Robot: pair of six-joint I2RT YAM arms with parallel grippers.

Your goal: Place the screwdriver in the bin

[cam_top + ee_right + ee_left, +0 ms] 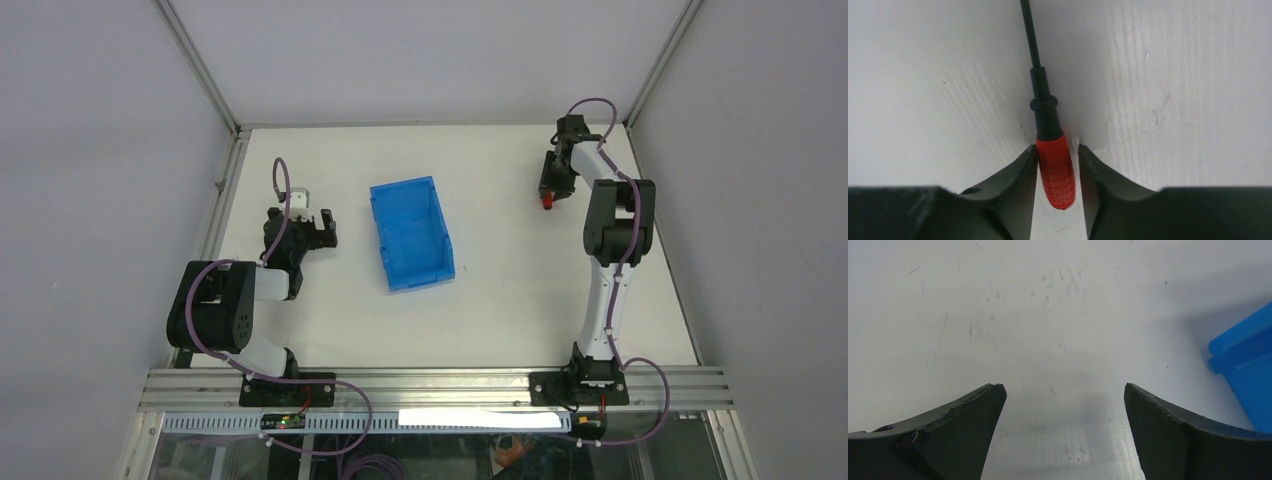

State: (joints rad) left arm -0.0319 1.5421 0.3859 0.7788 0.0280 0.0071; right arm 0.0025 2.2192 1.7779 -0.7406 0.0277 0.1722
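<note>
The screwdriver [1055,170] lies at the far right of the table [500,300], well apart from the bin [412,232]. In the top view only its red handle [547,201] shows, just under the right gripper [547,192]. In the right wrist view the red handle sits between the fingers of the right gripper [1058,147], and the thin black shaft runs straight away from the camera over the white surface. The jaws stand narrow around the handle. The fingertip [1030,157] on the left of that view touches it, and a sliver of table shows between the handle and the other fingertip. I cannot tell whether the hold is firm.

The bin stands open-topped near the middle of the table, between the two arms and turned slightly askew. Its inside shows only blue ribbed floor and walls.

The left gripper [315,228] hangs near the bin's left side, apart from it. In the left wrist view the left gripper [1063,387] is spread wide over scuffed table, holding nothing, and a corner of the bin [1248,370] shows at the right edge.
</note>
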